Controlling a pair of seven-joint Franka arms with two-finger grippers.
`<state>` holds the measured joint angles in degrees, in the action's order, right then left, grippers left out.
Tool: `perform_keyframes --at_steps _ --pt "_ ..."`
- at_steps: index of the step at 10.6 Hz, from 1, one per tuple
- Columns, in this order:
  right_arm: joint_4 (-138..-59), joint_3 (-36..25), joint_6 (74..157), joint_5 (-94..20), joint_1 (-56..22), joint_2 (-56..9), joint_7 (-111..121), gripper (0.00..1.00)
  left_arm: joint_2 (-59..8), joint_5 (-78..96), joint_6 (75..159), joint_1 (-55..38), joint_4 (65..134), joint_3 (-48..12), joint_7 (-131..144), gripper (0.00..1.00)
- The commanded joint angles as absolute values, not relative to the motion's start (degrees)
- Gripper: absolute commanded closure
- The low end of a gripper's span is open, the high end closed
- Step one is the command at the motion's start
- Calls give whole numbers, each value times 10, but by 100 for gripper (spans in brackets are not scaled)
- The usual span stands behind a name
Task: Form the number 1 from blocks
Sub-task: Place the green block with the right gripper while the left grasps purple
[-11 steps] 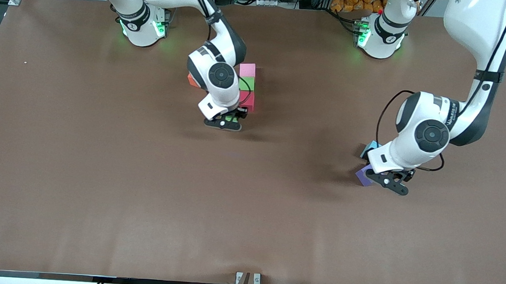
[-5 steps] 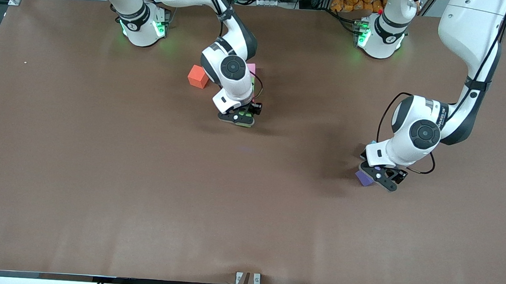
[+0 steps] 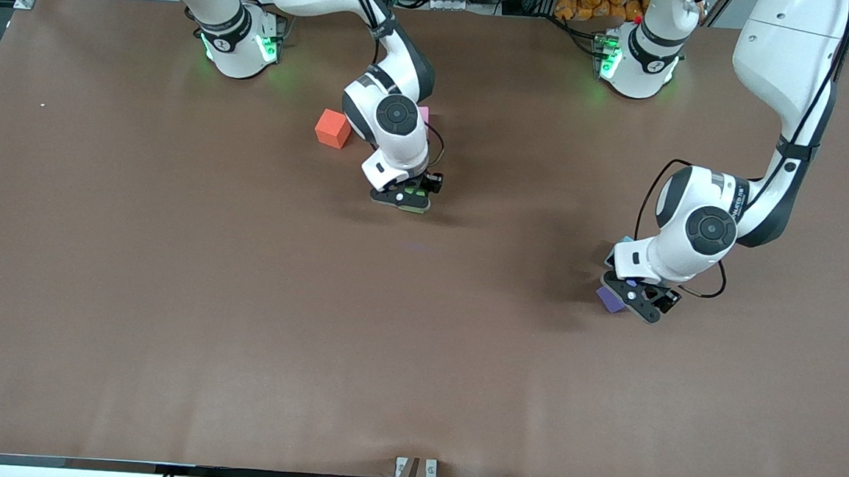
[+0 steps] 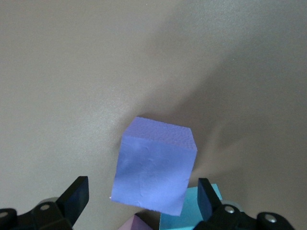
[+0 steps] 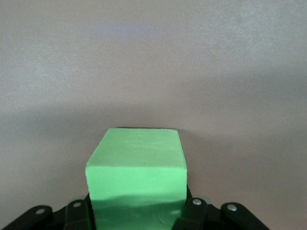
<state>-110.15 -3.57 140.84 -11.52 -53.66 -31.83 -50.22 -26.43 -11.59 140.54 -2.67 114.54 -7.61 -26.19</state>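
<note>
My right gripper (image 3: 402, 196) is shut on a bright green block (image 3: 415, 192), low over the table just nearer the camera than the block column. The right wrist view shows this green block (image 5: 136, 172) filling the jaws of the right gripper (image 5: 136, 213). Only a sliver of the light pink block (image 3: 424, 112) shows past the right arm; the red and other green blocks are hidden. My left gripper (image 3: 640, 299) stands open over the purple block (image 3: 609, 300). In the left wrist view the purple block (image 4: 153, 172) lies between the spread fingers (image 4: 76, 197), untouched.
An orange cube (image 3: 332, 128) sits beside the right arm, toward the right arm's end of the table. A light blue cube (image 3: 623, 243) lies close to the purple block, farther from the camera, and shows next to it as the light blue cube (image 4: 184, 218) in the left wrist view.
The right gripper has carried the green block toward the left arm's end, uncovering the orange cube and hiding the column. The left gripper has shifted over the purple block.
</note>
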Motion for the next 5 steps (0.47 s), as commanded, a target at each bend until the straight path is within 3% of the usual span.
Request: perform_keyframes --at_steps 1,4,5 --pt "-1091 -41 1391 -120 -546 -325 -504 100 -271 -103 1428 -28 1152 -73 -283 0" --pt "-1091 -41 1378 -112 -546 -323 -498 100 -281 -103 1442 -27 1154 -73 -283 0" --pt "-1091 -41 1378 -108 -546 -323 -498 100 -285 -103 1447 -28 1155 -73 -283 23"
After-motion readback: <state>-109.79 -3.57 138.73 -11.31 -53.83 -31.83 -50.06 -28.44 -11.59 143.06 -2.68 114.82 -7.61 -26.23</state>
